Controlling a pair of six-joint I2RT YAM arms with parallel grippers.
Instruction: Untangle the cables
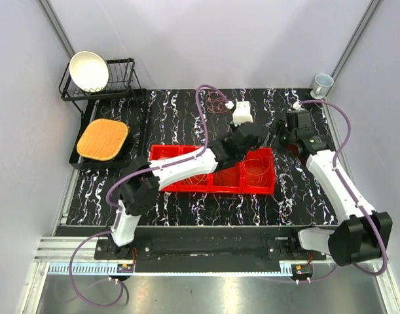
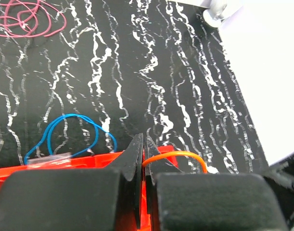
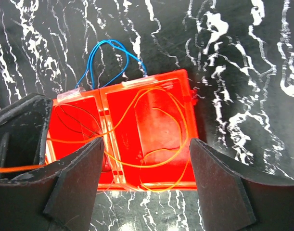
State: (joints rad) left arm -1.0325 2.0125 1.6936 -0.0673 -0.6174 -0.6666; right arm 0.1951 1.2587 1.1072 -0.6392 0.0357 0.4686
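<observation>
My left gripper point(image 2: 143, 139) is shut on a thin orange cable point(image 2: 180, 155), just past the far rim of the red tray point(image 2: 65, 162). In the top view it point(image 1: 257, 134) sits above the tray's right end. The orange cable's loops point(image 3: 157, 165) lie in the tray's end compartment, with one strand running off left. A blue cable point(image 3: 108, 57) hangs over the tray's far edge onto the table. A dark brown cable point(image 3: 74, 122) lies in the neighbouring compartment. A red cable point(image 1: 217, 101) lies on the table beyond. My right gripper point(image 3: 146, 144) is open and empty above the tray.
A red compartment tray point(image 1: 167, 152) sits mid-table. A mug point(image 1: 322, 85) is at the far right corner. A dish rack with a white bowl point(image 1: 89, 70) and an orange woven mat point(image 1: 103, 139) stand at the left.
</observation>
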